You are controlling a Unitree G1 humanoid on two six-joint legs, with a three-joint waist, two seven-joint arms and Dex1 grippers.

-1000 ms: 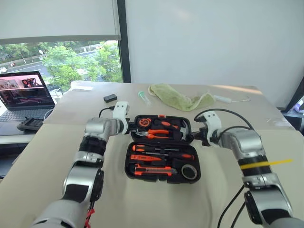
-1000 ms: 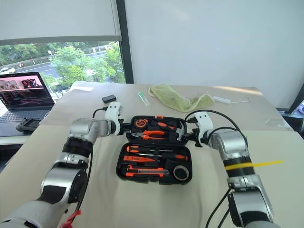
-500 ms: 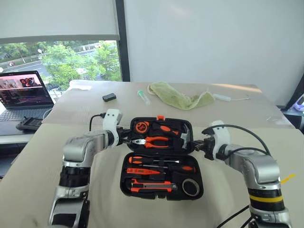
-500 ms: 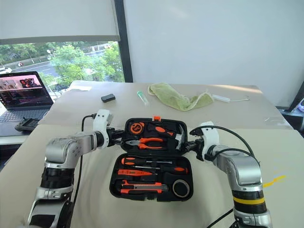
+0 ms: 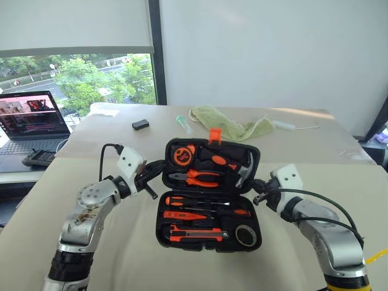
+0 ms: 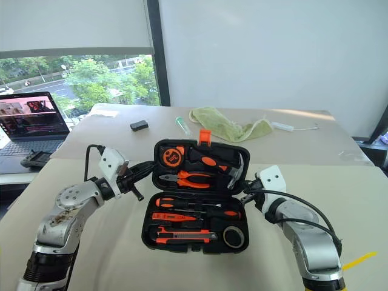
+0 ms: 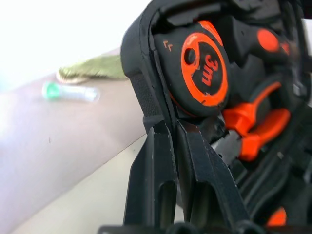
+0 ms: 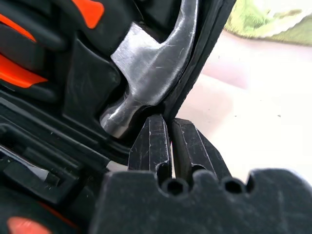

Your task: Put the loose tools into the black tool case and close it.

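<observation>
On a beige table (image 5: 54,242) by a window (image 5: 79,79), black tool case (image 5: 209,227) half-raised, both fingers pinching its lid edges.

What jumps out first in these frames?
The black tool case at the table's centre: its lid stands half raised, with the tape measure, pliers and hammer inside it, while screwdrivers, knife and tape roll lie in the base. The left gripper and right gripper, both shut, pinch the lid's side edges. Behind lie a green cloth and, far left, an open laptop.
</observation>
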